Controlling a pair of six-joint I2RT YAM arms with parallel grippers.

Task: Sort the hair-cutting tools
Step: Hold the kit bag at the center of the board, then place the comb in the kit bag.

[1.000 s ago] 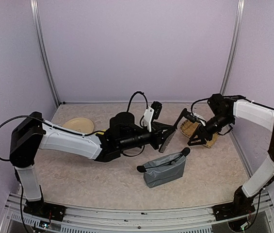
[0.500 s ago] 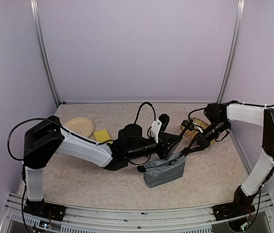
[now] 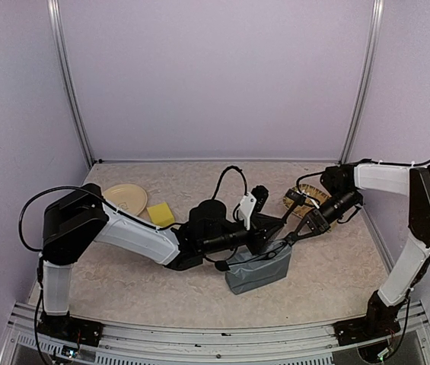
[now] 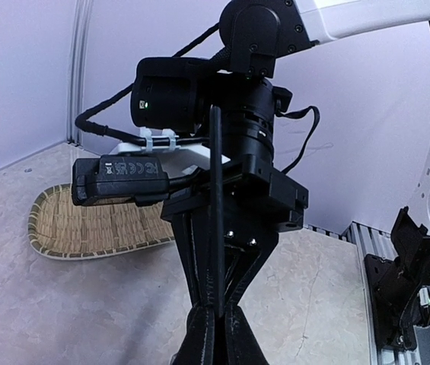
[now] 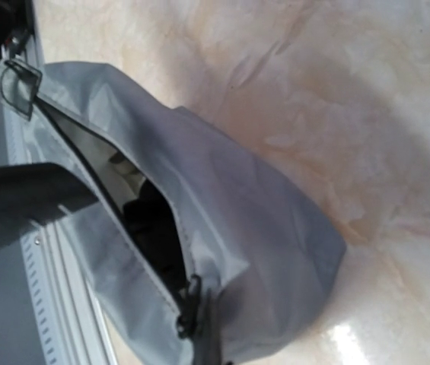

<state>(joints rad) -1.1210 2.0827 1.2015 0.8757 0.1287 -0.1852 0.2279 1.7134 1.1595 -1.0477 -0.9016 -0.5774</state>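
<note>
The grey zip pouch (image 3: 259, 268) lies open near the table's middle, and dark shapes show inside its mouth (image 5: 150, 220). A black tip (image 3: 221, 265) pokes out at its left end. My left gripper (image 3: 270, 229) hovers just above the pouch's back edge, shut on the long black comb (image 4: 215, 213), which stands edge-on between its fingers (image 4: 199, 334). My right gripper (image 3: 290, 238) is at the pouch's right corner, shut on the fabric by the zip's end (image 5: 199, 304). Scissors and clipper cannot be made out.
A woven basket tray (image 3: 307, 201) sits at the back right behind both grippers and shows again as the tray (image 4: 85, 224) in the left wrist view. A round beige plate (image 3: 125, 199) and a yellow sponge (image 3: 160, 214) lie at the back left. The right arm's wrist (image 4: 222, 99) is close in front of the left gripper.
My right gripper came down a little and toward the front to the pouch's right corner and shut there. The left arm carried the comb lower, closer to the pouch.
</note>
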